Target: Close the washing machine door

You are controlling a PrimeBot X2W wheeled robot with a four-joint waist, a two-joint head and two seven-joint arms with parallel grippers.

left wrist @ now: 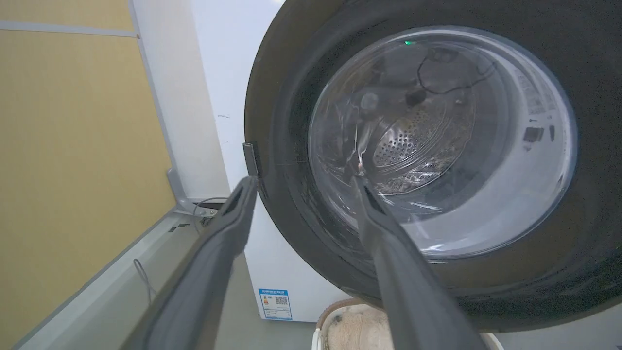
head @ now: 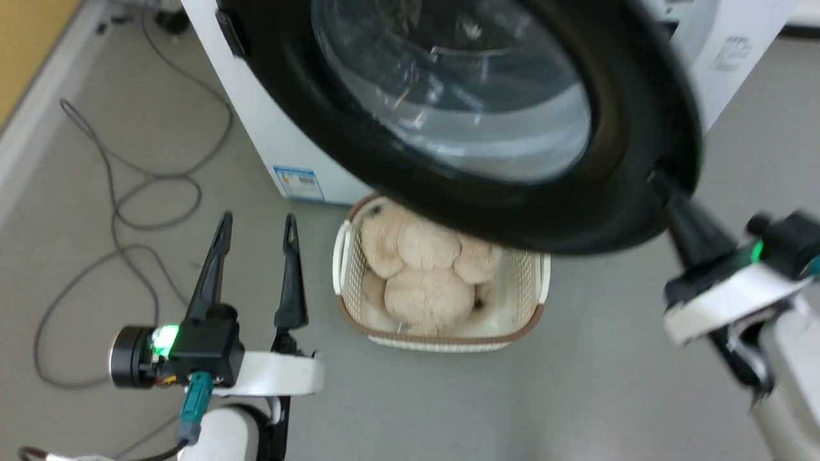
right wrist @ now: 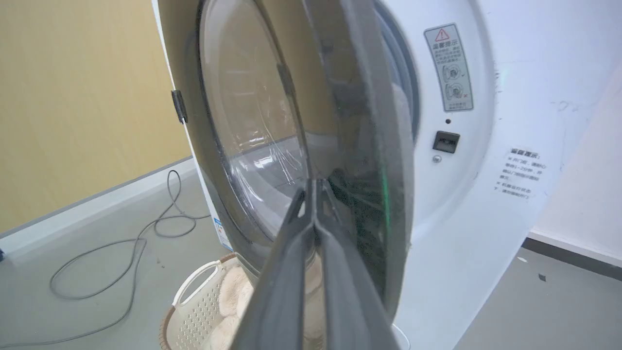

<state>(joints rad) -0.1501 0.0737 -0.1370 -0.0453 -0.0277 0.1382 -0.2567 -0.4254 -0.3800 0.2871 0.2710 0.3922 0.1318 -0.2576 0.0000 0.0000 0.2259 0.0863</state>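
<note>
While the washing machine door (head: 640,128) is seen swung partway out from the white washing machine (head: 256,128), its black rim and bulging glass window are held above a white woven basket (head: 343,256) on the grey floor (head: 576,384). The right gripper (right wrist: 315,187) is shown with its fingers pressed together, nothing between them, their tips set against the door's rim. The left gripper (head: 257,221) is held apart from the door, left of the basket, its fingers spread. A beige fluffy bundle (head: 426,275) is contained in the basket, and a grey cable (head: 115,211) is looped on the floor.
</note>
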